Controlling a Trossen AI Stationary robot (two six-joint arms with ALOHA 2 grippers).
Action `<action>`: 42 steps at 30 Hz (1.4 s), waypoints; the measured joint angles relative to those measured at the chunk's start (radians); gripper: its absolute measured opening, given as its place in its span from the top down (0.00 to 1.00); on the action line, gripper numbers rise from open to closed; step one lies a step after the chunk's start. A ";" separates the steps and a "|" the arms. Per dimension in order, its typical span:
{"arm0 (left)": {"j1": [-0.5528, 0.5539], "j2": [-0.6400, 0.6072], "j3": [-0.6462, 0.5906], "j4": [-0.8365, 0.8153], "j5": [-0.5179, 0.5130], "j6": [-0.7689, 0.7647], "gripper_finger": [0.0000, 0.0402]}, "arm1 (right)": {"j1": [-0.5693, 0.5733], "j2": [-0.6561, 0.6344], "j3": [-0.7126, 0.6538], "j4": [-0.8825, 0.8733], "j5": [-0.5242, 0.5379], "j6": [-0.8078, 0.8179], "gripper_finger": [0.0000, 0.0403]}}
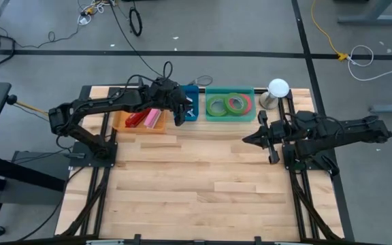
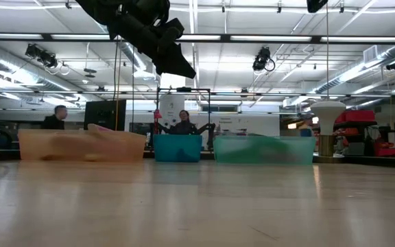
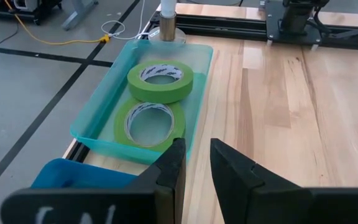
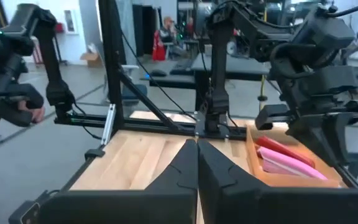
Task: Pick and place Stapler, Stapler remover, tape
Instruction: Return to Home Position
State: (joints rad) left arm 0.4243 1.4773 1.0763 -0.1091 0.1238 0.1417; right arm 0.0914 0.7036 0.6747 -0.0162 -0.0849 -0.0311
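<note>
blue bin (image 1: 192, 111) mostly hidden beneath the left tool (image 3: 196, 145), narrowly spread, empty; right tool (image 4: 197, 146) pressed together.

- Comes in matte black from base to tip: left arm (image 1: 107, 103) and right arm (image 1: 346, 129) alike, with blocky joint housings linked by slimmer straight segments.
- Carries thin black cables along the links, with one cable loop (image 1: 167, 69) standing clear near the left arm's wrist.
- Ends in the left gripper (image 3: 196, 163) with two dark wedge-shaped fingers (image 3: 235, 173), flat on the inner faces, tapering to blunt tips.
- Bears pale lettering on the black crossbar (image 3: 73, 208) behind those fingers, too blurred to read.
- Repeats the same smooth black tapering wedges on the right gripper (image 4: 196, 165).
- Shows angular, stepped black casings around the left wrist in the right wrist view.
</note>
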 joint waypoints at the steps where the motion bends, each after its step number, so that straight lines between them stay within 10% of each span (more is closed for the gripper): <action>1: 0.000 0.000 0.000 0.000 0.000 0.000 0.81 | 0.000 -0.010 -0.028 0.029 -0.003 -0.001 1.00; 22: 0.000 0.001 0.000 0.001 0.000 0.000 0.81 | 0.000 -0.284 -0.435 0.260 0.062 0.011 1.00; 42: 0.000 0.001 0.000 0.000 0.000 0.001 0.81 | 0.000 -0.448 -0.462 0.149 0.060 -0.063 1.00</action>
State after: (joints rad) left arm 0.4243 1.4780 1.0760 -0.1088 0.1238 0.1425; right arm 0.0914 0.2560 0.2127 0.1329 -0.0244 -0.0942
